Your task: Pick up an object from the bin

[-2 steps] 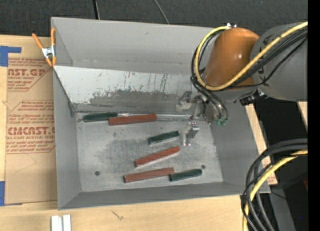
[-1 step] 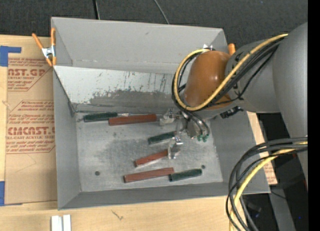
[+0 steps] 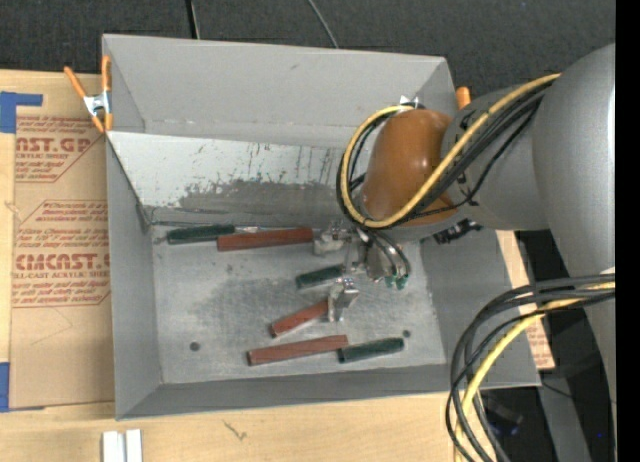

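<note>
Pincer (image 3: pixel 345 296) hangs low in the grey bin (image 3: pixel 250 90), right of the middle, beneath the arm's orange wrist cover (image 3: pixel 402 162); whether it is open or closed cannot be told. It sits at the right end of a short red-brown stick (image 3: pixel 298 321) that lies aslant on the bin floor. Just beyond, on the far side, lies a short dark green stick (image 3: pixel 318 276). A far long stick (image 3: pixel 264 240), green at left and red-brown at right, lies by the far wall. A near long stick (image 3: pixel 298 352), red-brown at left and green at right, lies by the near wall.
</note>
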`<state>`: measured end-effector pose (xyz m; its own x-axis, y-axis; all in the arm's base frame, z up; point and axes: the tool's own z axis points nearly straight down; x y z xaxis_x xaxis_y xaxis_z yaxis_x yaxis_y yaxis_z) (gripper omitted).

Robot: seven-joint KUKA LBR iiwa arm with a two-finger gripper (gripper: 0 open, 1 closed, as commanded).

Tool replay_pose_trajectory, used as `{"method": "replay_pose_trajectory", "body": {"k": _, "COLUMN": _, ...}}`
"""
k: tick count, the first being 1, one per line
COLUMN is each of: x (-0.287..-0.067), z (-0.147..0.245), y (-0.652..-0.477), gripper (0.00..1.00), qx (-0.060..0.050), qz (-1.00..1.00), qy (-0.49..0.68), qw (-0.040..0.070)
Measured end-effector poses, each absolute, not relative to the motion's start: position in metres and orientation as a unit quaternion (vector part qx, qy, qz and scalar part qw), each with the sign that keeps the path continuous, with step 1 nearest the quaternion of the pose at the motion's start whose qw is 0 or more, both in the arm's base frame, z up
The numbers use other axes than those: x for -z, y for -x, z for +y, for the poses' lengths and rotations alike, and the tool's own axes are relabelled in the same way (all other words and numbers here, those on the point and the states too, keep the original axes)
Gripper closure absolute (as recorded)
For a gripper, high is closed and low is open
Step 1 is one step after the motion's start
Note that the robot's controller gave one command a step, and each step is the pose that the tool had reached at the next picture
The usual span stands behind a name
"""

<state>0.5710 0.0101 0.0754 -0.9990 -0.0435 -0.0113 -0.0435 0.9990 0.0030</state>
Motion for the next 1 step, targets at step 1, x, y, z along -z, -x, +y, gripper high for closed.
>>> {"method": "replay_pose_trajectory", "body": {"k": 1, "x": -0.1015, "z": 0.0068, "y": -0.5654, "gripper": 0.0, "qx": 0.0, "qz": 0.999, "qy": 0.032, "qw": 0.002}}
